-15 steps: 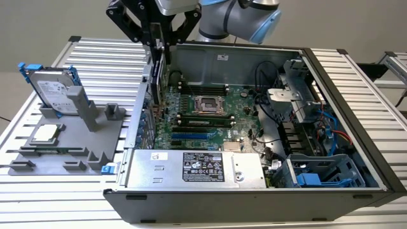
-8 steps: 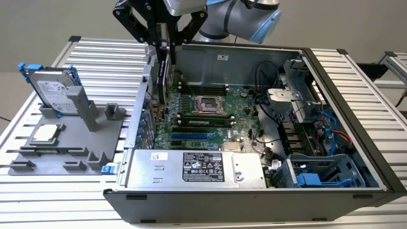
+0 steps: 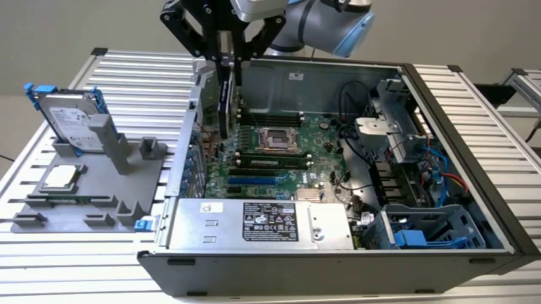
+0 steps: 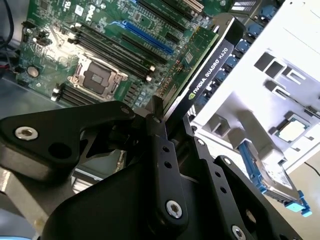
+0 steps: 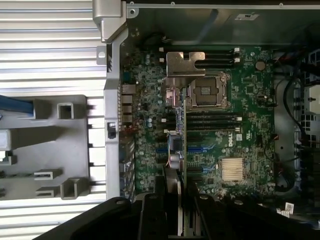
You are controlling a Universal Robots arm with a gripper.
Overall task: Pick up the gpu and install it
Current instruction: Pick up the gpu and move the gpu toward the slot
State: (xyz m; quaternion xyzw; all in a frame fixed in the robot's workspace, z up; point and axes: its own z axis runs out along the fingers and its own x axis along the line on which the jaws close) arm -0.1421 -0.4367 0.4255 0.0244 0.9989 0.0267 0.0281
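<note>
I have the tool (image 3: 227, 58) clamped on the gpu (image 3: 225, 88), high over the open case (image 3: 439, 126) and close to its far left corner in the exterior view. The card hangs from the fingers (image 4: 156, 145) with its long axis about level. In the first wrist view the silver bracket (image 5: 181, 67) looks like the end toward the far side of the case. In the second wrist view the black shroud (image 4: 212, 62) faces away from the board's middle and the green face (image 4: 192, 50) faces toward it. The relation I am watching is card against blue slot (image 3: 253, 180). The slot lies below the tool and nearer to me, and it runs out from the rear wall (image 3: 192, 126) toward the exterior view's right. The card's flat faces lie alongside that wall, so I judge card and slot to be crossed rather than lined up. The card hangs well apart from the board. The rear wall stands just beside the card on the exterior view's left and is the closest thing to foul. The CPU socket (image 3: 275, 138) and the memory slots (image 3: 270, 117) lie just to the right of the card. The power supply (image 3: 253, 223) fills the near side. Outside the case, to the left on the counter (image 3: 85, 272), a grey holder (image 3: 101, 190) carries a hard drive (image 3: 72, 120) and a CPU chip (image 3: 63, 177).
</note>
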